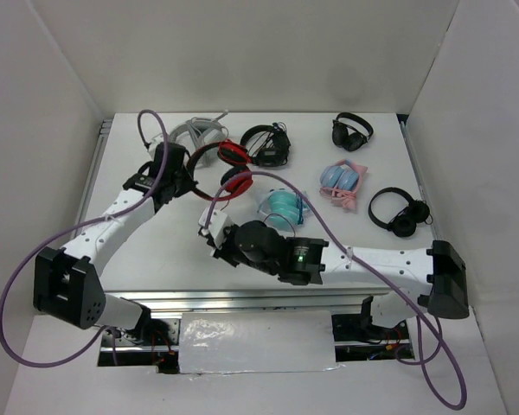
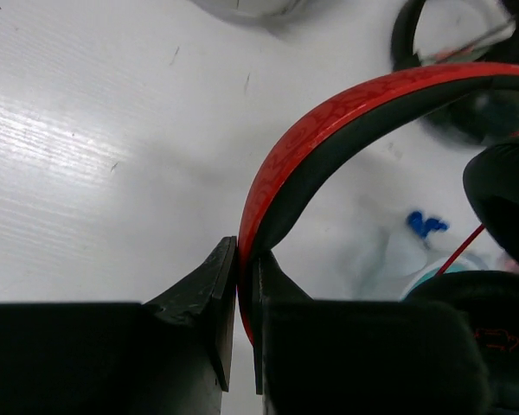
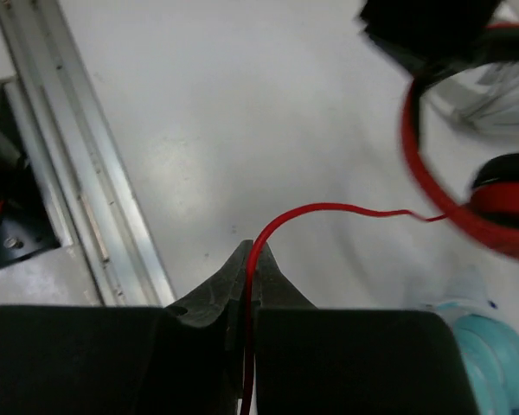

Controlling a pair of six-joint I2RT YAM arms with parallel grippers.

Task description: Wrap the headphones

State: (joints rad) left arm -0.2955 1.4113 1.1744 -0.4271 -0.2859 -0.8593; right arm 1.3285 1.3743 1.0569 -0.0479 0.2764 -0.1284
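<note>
The red headphones (image 1: 229,169) hang in the air over the table's left middle, with red earcups and a black-and-red headband. My left gripper (image 1: 183,177) is shut on the headband (image 2: 329,130), which runs up between its jaws in the left wrist view. My right gripper (image 1: 209,232) is shut on the thin red cable (image 3: 329,210), which curves from its jaws toward the headphones (image 3: 484,199) at the right of the right wrist view. In the top view the cable (image 1: 209,207) runs from the lower earcup down to the right gripper.
Light grey headphones (image 1: 199,134) lie at the back left, black headphones (image 1: 266,144) behind the red ones. A teal pair (image 1: 281,207) lies right of my right gripper. Further black pairs (image 1: 352,131) (image 1: 400,212) and a blue-pink pair (image 1: 342,181) lie at right. A metal rail (image 3: 78,190) edges the table.
</note>
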